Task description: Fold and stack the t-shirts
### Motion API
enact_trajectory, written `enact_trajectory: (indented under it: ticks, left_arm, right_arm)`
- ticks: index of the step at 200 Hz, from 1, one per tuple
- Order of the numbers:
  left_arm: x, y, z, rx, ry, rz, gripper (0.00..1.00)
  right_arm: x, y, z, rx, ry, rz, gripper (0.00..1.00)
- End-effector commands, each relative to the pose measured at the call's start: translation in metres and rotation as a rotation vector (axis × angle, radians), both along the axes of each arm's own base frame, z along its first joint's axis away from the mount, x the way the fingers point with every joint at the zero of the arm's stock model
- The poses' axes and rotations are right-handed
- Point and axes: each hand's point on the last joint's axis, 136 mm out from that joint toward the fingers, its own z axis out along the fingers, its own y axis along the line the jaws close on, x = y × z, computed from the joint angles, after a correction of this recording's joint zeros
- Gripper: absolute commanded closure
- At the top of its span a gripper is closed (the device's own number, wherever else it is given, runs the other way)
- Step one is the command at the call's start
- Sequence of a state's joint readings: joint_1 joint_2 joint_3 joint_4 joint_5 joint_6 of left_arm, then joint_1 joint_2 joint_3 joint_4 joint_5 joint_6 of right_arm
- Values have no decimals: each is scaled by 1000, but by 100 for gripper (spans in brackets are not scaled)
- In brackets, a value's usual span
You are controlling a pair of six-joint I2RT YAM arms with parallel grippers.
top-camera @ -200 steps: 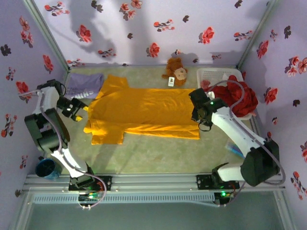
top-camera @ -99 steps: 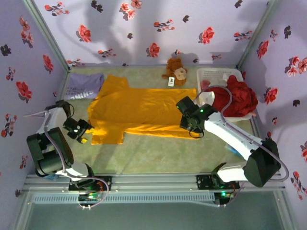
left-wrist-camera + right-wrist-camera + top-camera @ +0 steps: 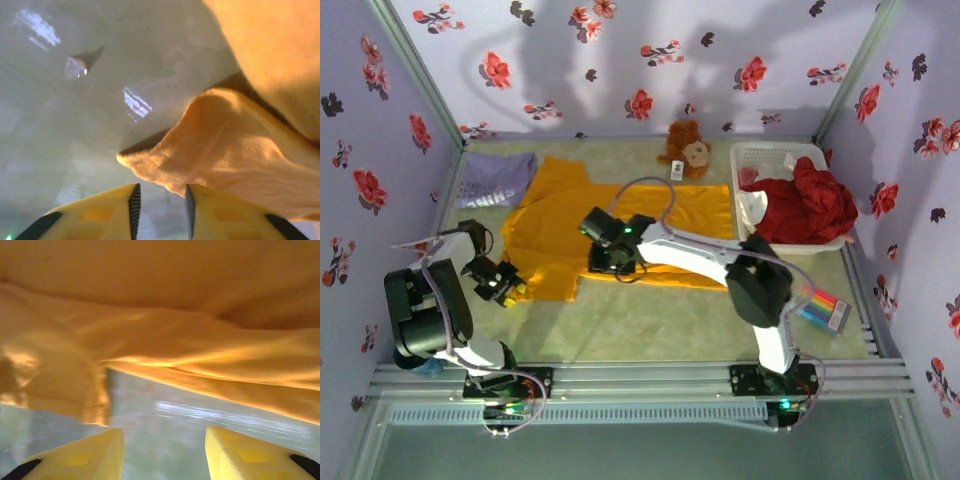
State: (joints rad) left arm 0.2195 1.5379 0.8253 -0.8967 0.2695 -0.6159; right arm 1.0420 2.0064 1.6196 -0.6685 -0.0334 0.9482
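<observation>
Closest to the arms, the left gripper (image 3: 160,202) had its fingers only narrowly apart, with nothing between them; the curled sleeve corner of the orange-yellow t-shirt (image 3: 235,150) lay just ahead of the tips, lifted a little off the table (image 3: 60,115); the right gripper (image 3: 165,452) was about half open and empty, and the near hem of the same shirt ran just beyond its fingertips, with a hanging flap of cloth ahead of one finger. I judge that neither grasp was made yet; the narrow gap of the left gripper could push the sleeve away instead of taking it; the right one could catch only one layer where the hem was doubled, so the fold would come out crooked; its arm also reached far across the shirt and might drag it. Beyond the left gripper, well apart, lay the lavender t-shirt (image 3: 495,180). Far to the right of the right gripper stood the white basket (image 3: 770,150); a heap of red cloth (image 3: 810,205) filled it and hung over its rim; the brown plush toy (image 3: 687,148) sat outside, just beside it.
</observation>
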Motion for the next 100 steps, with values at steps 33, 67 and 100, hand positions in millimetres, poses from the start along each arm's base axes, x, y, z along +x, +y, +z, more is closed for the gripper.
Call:
enact_trajectory:
  ticks: [33, 67, 100]
  left_arm:
    - [-3, -5, -13, -30, 18, -35, 90]
    - [-3, -6, -10, -32, -2, -39, 98]
    - [-3, -7, -8, -36, -11, -39, 100]
  right_arm:
    - [-32, 50, -31, 24, 145, 63, 52]
    - [-38, 60, -47, 20, 187, 86, 53]
    - [-45, 69, -62, 11, 227, 116, 58]
